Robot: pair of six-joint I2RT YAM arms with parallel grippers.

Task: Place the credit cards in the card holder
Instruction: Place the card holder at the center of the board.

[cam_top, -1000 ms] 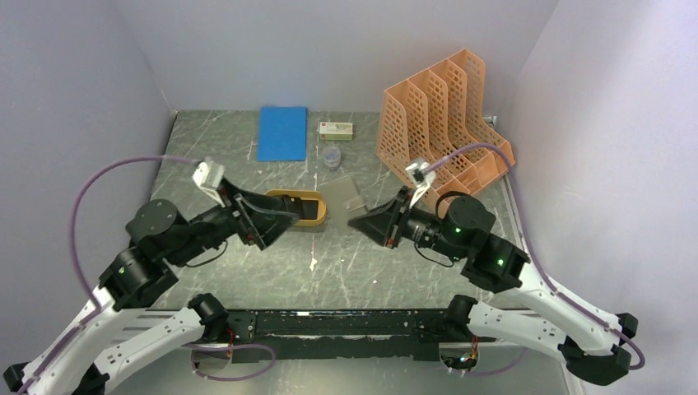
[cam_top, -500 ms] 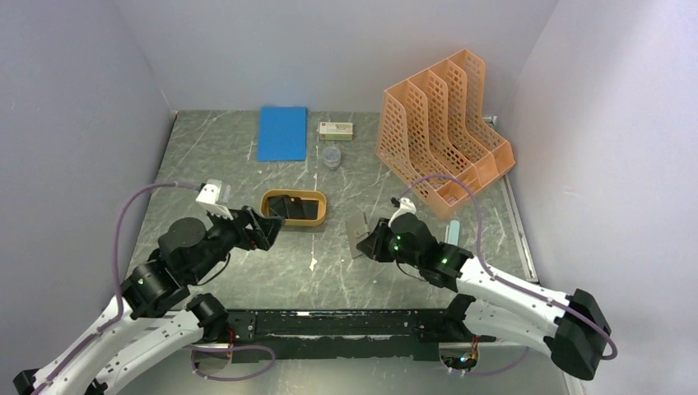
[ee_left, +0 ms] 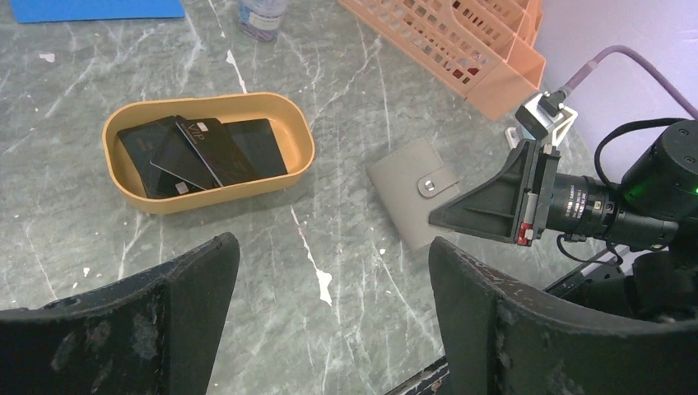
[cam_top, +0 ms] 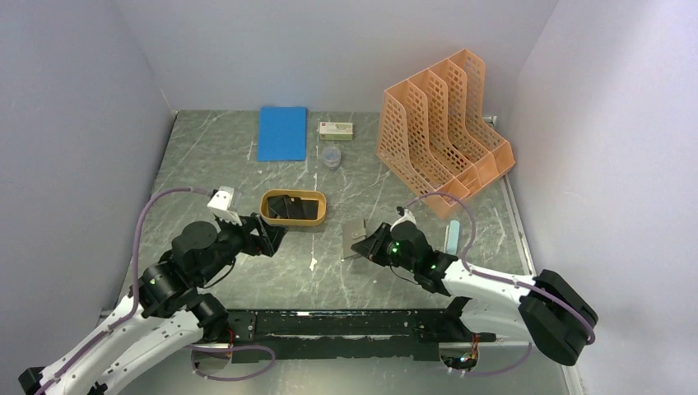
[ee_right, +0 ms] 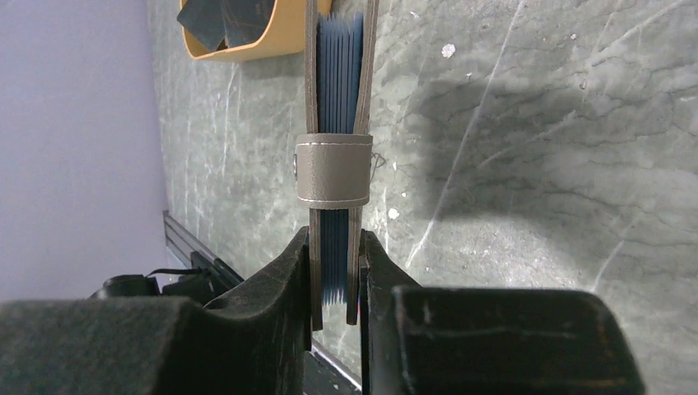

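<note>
The grey-brown card holder [cam_top: 354, 233] is gripped on its near edge by my right gripper [cam_top: 363, 245], which is shut on it. In the right wrist view the card holder [ee_right: 336, 99] is edge-on between the fingers [ee_right: 280, 271], its strap closed and blue inner sleeves showing. Several dark credit cards [cam_top: 293, 206] lie in the orange oval tray [cam_top: 265, 206], also seen in the left wrist view as cards [ee_left: 202, 152] and card holder [ee_left: 407, 185]. My left gripper [cam_top: 267, 239] is open and empty, just near-left of the tray; in its own view [ee_left: 329, 251] only bare table lies between the jaws.
An orange perforated file rack [cam_top: 440, 123] stands at the back right. A blue notebook [cam_top: 281, 132], a small box [cam_top: 336, 128] and a small clear cup [cam_top: 331, 156] sit at the back. A pale blue strip [cam_top: 452, 235] lies behind my right arm.
My right gripper stayed shut on the card holder and drew it toward the near edge, the arm lowering. My left gripper pulled back from the tray toward the near left.
</note>
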